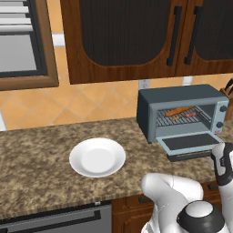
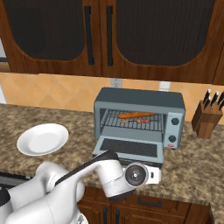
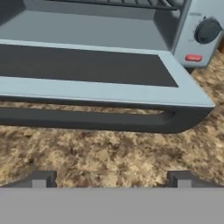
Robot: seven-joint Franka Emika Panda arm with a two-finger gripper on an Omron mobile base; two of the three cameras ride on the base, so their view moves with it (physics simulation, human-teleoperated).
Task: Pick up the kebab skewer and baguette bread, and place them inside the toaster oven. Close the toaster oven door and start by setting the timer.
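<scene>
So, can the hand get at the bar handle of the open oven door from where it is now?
Probably yes. The hand is open and faces the bar handle of the lowered toaster oven door, with just bare counter between them.

**Open door seen from just in front**

Looking along the wide-open claw [image 3: 111,178] at the toaster oven door [image 3: 87,65], folded down flat over the speckled bench [image 3: 109,153]. Dark bar handle [image 3: 87,120] at its near edge. Beyond, toaster oven [image 3: 183,39] with knob [image 3: 207,30] and red button [image 3: 193,57] at right.
</scene>
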